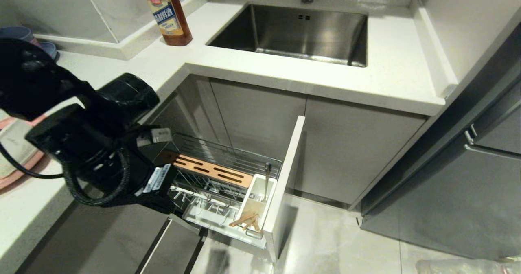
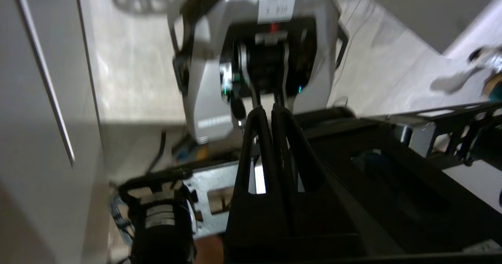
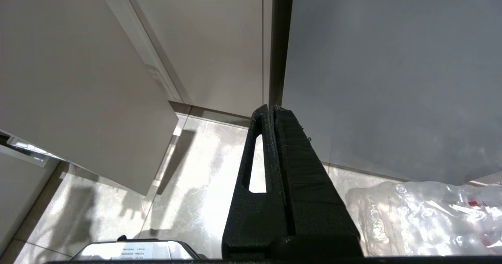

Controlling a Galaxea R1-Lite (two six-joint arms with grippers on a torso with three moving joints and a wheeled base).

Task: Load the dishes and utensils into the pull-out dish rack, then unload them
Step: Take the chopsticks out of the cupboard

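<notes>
One white worktop (image 1: 390,74), one steel sink (image 1: 297,31). One pull-out dish rack (image 1: 228,176) drawn open below, part-hidden by left arm. One sauce bottle (image 1: 167,11). One pink plate (image 1: 18,172) at worktop's left edge. In rack's cup: one spoon (image 1: 267,180), two chopsticks (image 1: 245,220). Left pincer (image 2: 270,113) together, empty; right pincer (image 3: 272,113) together near floor, wrist view only.

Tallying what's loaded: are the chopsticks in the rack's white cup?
Yes, the chopsticks lie in the white cup, near the spoon.

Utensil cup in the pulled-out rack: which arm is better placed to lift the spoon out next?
Probably left. The left arm hangs beside the rack holding the spoon; the right end effector points toward the cabinet and fridge.
</notes>
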